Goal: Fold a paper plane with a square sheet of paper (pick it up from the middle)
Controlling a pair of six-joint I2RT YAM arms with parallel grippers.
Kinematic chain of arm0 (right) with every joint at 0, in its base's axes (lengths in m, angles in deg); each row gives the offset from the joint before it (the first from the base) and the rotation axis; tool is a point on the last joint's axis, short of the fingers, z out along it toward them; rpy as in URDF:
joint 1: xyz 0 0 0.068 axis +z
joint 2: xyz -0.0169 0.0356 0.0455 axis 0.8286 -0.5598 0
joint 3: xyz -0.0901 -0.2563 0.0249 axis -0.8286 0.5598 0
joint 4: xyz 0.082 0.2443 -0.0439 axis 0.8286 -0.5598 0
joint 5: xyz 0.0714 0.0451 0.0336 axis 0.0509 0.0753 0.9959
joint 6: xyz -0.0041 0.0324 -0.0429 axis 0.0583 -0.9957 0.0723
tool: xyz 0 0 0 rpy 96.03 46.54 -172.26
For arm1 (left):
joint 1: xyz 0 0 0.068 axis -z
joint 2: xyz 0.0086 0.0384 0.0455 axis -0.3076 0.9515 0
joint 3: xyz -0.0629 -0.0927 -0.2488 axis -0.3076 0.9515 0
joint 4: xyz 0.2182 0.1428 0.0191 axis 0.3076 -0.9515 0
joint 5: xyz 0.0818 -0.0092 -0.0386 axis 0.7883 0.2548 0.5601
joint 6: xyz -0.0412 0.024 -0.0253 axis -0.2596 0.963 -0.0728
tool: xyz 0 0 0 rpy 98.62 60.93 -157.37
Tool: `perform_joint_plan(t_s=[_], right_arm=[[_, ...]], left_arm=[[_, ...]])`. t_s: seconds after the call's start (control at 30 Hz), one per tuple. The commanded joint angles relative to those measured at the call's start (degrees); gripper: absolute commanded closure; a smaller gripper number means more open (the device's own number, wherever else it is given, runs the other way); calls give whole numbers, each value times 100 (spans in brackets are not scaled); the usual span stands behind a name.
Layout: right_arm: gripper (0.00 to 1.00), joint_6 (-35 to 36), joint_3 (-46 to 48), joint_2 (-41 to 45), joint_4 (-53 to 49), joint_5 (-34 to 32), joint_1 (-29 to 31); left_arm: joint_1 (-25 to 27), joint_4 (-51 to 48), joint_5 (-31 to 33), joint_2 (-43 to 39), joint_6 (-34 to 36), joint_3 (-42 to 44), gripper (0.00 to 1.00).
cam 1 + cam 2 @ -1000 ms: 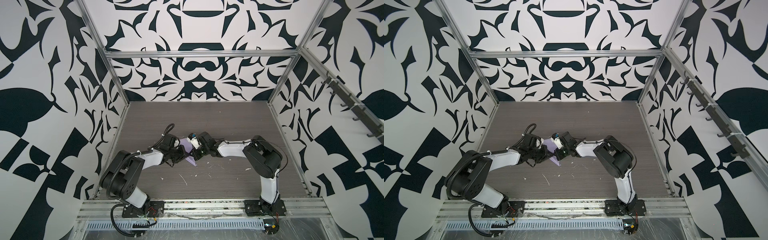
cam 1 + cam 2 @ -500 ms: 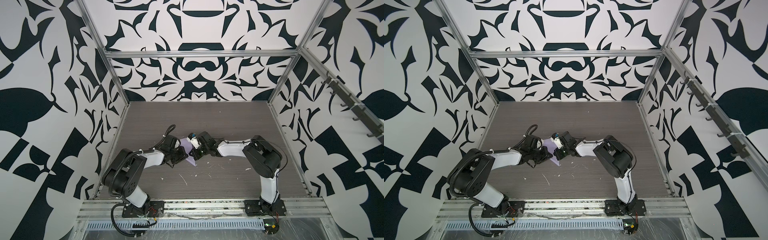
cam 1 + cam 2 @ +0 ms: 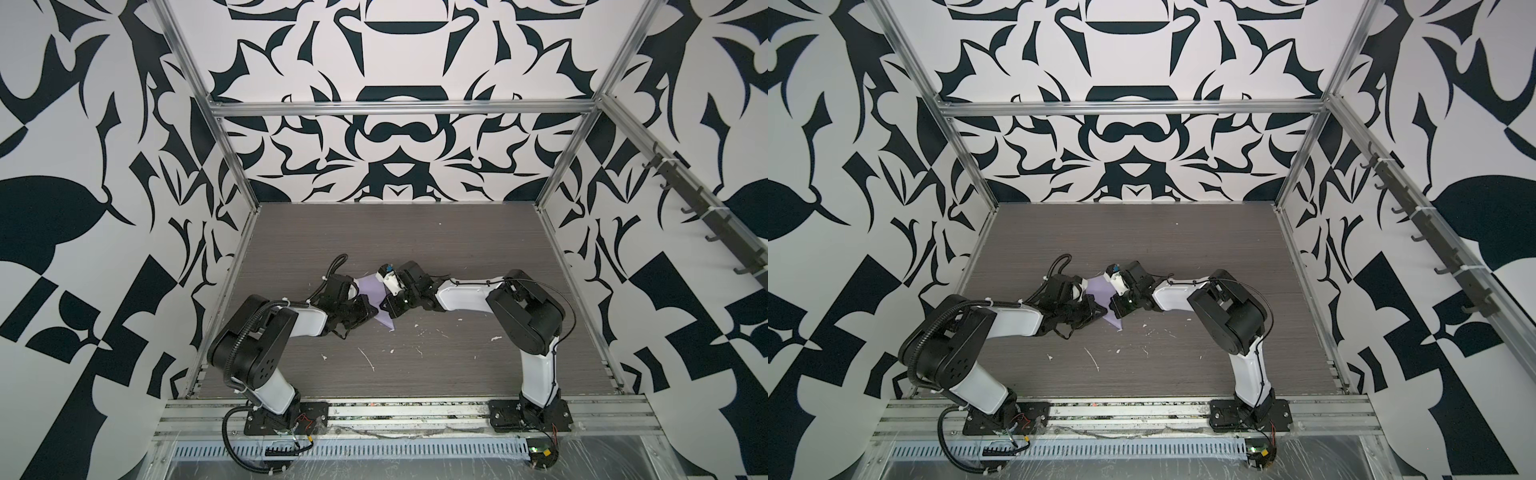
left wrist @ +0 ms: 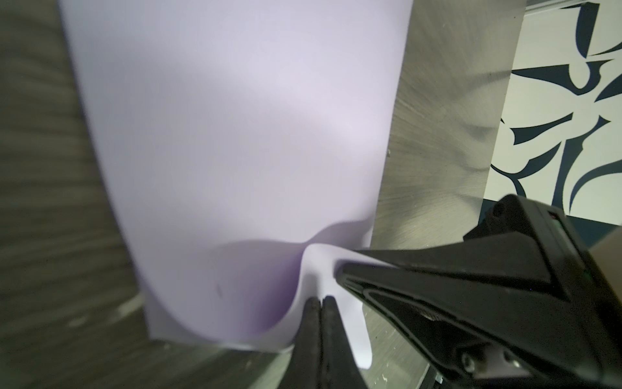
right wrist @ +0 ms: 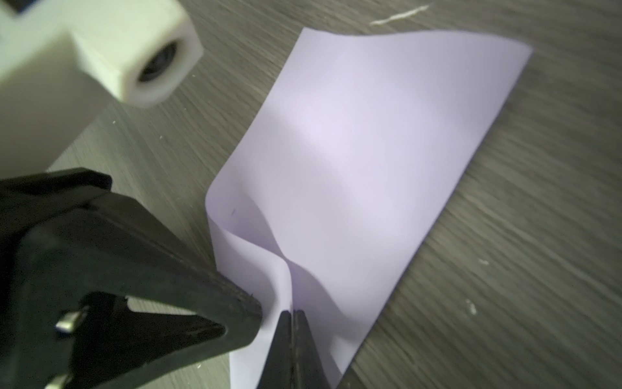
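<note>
Paper, a lilac sheet [image 5: 353, 151], is pinched along one raised ridge at its near edge. My left fingers [image 4: 314, 313] are closed tight on it, and my right fingers [image 5: 286, 323] are closed on the same ridge just beside them. Beyond my fingertips the rest lies loosely on the bench [image 5: 538, 235]. Trouble I foresee: pulling my two grips apart could tear or crumple it, and a slack grip would let the ridge spring flat, off-centre. No writing shows anywhere.

Robot lab test cell.
Walled with black-and-white patterned panels [image 3: 395, 62] on aluminium framing [image 3: 399, 108], fitted with two rail-bolted robot arms [image 3: 461, 297].
</note>
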Motion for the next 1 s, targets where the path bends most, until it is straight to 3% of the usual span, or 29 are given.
perform_joint_plan(t_s=[0.0,0.1,0.23,0.4,0.57,0.97], right_arm=[[76,-466,-257,292,-300,97,-74],[64,-861,-422,733,-601,-290,-129],[61,-1341,-389,1156,-1017,-753,-161],[84,-2382,-211,1122,-1040,3,-92],[99,-3202,-60,1028,-887,50,132],[100,-3560,-388,250,-918,188,255]], left_arm=[[14,-734,362,304,36,82,99],[15,-961,419,317,40,14,100],[14,-1161,496,326,37,-66,100],[15,-1241,496,364,58,-136,100],[14,-1359,540,417,78,-179,100],[13,-1472,584,480,130,-246,100]])
